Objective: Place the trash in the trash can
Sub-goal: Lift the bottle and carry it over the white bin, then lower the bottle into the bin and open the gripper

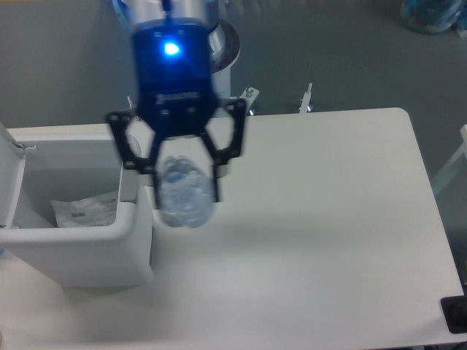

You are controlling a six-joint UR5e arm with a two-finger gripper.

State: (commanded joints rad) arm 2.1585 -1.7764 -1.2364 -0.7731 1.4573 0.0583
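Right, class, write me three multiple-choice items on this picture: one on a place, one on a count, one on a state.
1. Where does the plastic bag lie?
A. On the table
B. Inside the trash can
C. In the hand

2. How many pieces of trash show in the picture?
A. One
B. Two
C. Four

3. What is the hand doing?
A. Hanging open and empty
B. Pressing down the bin's lid
C. Gripping the bottle

Answers:
1. B, the bag sits within the walls of the trash can.
2. B, only the bag and the bottle appear.
3. C, the fingers close on either side of the bottle, held above the table just right of the can.
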